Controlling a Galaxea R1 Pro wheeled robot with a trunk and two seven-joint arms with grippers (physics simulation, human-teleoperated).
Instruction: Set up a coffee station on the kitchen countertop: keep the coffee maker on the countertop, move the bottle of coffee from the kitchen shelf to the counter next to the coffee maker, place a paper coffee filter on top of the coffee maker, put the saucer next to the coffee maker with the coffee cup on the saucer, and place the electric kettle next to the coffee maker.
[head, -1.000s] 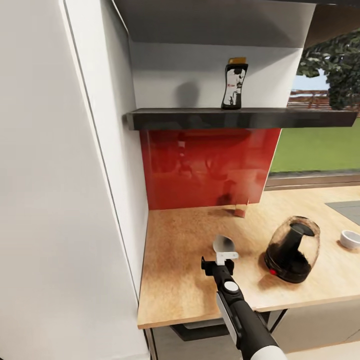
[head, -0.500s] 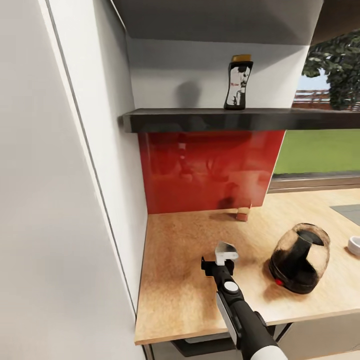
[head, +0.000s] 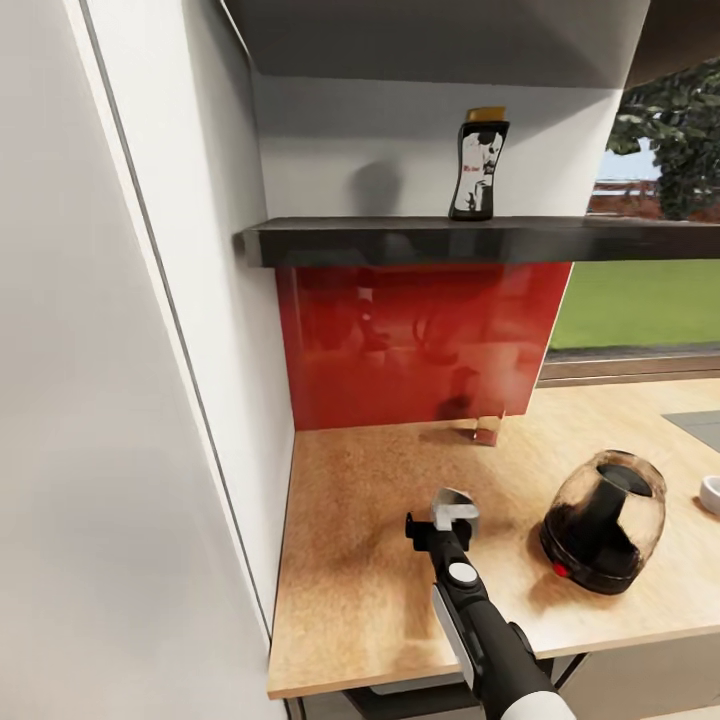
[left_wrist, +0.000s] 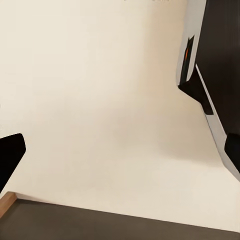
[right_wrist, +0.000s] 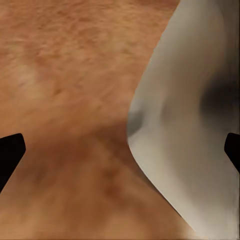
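The bottle of coffee (head: 478, 165), dark with a yellowish cap and white label, stands upright on the dark kitchen shelf (head: 400, 240). Below, on the kitchen countertop (head: 360, 560), sits the smoky electric kettle (head: 603, 520), its red button facing me. My right gripper (head: 455, 508) hovers over the worktop left of the kettle. At its tips is a pale curved sheet (right_wrist: 195, 135), perhaps the paper coffee filter. Its dark fingertips (right_wrist: 10, 155) stand wide apart. My left gripper (left_wrist: 120, 155) is open over a cream surface. The coffee cup (head: 712, 493) is cut by the picture's right edge. The coffee maker and saucer are out of view.
A tall white cabinet side (head: 150, 400) walls off the left end of the worktop. A red backsplash (head: 420, 340) runs under the shelf, with a small clear glass (head: 487, 432) at its foot. The sink's corner (head: 700, 425) shows at far right, below a window.
The camera has shifted, so the kettle and cup sit further right in the picture. My right arm holds about the same place, and the pale sheet at its tips looks lower.
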